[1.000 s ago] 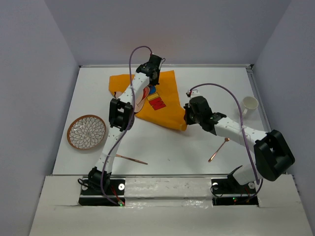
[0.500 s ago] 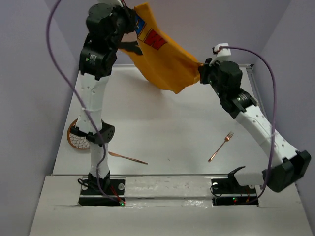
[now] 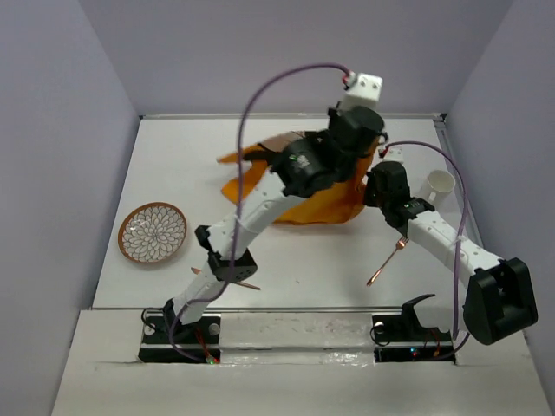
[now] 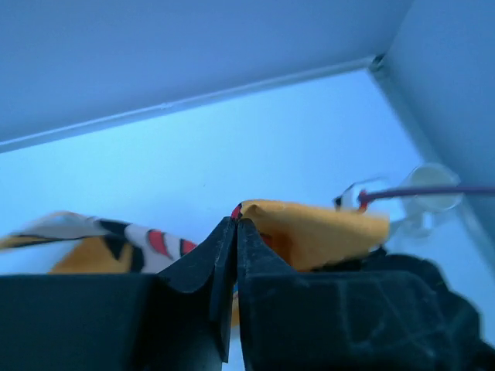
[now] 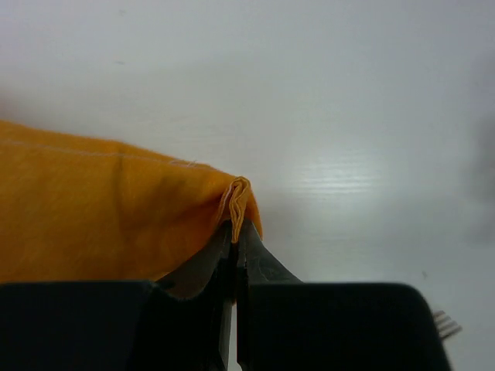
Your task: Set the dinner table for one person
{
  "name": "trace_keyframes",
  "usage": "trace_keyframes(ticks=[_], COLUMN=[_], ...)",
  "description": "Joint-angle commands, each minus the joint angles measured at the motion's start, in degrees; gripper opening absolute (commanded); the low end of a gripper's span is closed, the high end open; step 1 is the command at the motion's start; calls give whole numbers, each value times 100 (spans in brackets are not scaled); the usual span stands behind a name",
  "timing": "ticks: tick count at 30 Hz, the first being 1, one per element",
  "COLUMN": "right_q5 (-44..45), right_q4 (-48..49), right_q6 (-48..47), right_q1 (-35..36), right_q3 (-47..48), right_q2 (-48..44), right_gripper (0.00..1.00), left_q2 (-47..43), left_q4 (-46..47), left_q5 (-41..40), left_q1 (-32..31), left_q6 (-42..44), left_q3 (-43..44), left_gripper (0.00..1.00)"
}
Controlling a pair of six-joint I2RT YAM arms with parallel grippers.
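Noted soft creased orange cloth of mat point(image 3: 323, 204), smooth matt white tabletop point(image 3: 303, 251), glossy patterned plate point(image 3: 153, 232), shiny copper-toned metal fork point(image 3: 386, 263), smooth white cup point(image 3: 440, 184)

Your large matte white rectangular dinner table point(image 3: 303, 251) carries a round brown-rimmed plate point(image 3: 153, 232) with a white petal pattern at the left. A slim copper knife point(image 3: 249, 285) lies near the front, a copper fork point(image 3: 386, 263) right of centre, and a white cup point(image 3: 440, 184) by the right edge. A rumpled orange cloth mat point(image 3: 321, 199) sags onto it towards the back.
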Motion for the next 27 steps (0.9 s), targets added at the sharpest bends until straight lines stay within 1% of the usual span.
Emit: trace_keyframes(ticks=[1,3,4,5,6,7,8,10,12,13,14,15,17,19,22,23,24,25,27], right_q5=[160,80,115,150,220,299,395,432,370,327,317,291,125,-86,-411,-586,-675,-772,-878], right_q4=[-415,-415,-450,-485,-520,-547,-564,-661,-679,-679,-679,-679,-653,-644,-600,-582,-574,-582,-574], right_q6=[387,449,493,537,589,590,581,581,616,625,625,608,573,546,529,476,336,257,134], right_q1=[-336,-336,-336,-336,-336,-336,-336,-336,-336,-336,-336,-336,-336,-336,-336,-336,-336,-336,-336], right_q3=[152,-75,-173,-261,-392,-437,-464,-420,-420,-420,-429,-429,-376,-262,-60,19,237,379,799], right_q2=[-257,-589,-696,-784,-915,-952,-969,-987,-1188,-1294,-1530,-1636,-1725,-1551,-1068,-927,-760,-358,65], right_gripper=[6,6,12,22,52,65,71,73,70,64,63,60,51,29,10,10,9,9,11], left_q2=[503,811,977,1040,1093,1145,1233,1286,1295,1321,1339,1365,1505,1637,1857,1927,1945,1954,2025], left_q4=[201,728,1026,1081,1108,1151,1187,1178,986,889,697,582,275,142,-122,-183,-167,-106,79], left_q5=[-1662,-1576,-1375,-1208,-1049,-952,-847,-758,-329,-153,75,86,-27,-72,-81,-55,267,479,1269], left_q1=[-262,-201,-183,-166,-140,-122,-96,1,343,501,824,949,1204,1345,1723,1837,1969,2231,2540], left_q6=[401,613,788,798,729,702,684,640,395,281,80,-1,-98,-229,-537,-633,-687,-713,-880], left_q3=[37,37,37,37,37,37,37,37,37,37,37,37,37,37,28,-24,-94,-173,-244], left_gripper=[34,35,42,55,87,95,99,99,99,98,96,96,95,88,77,72,70,67,63])
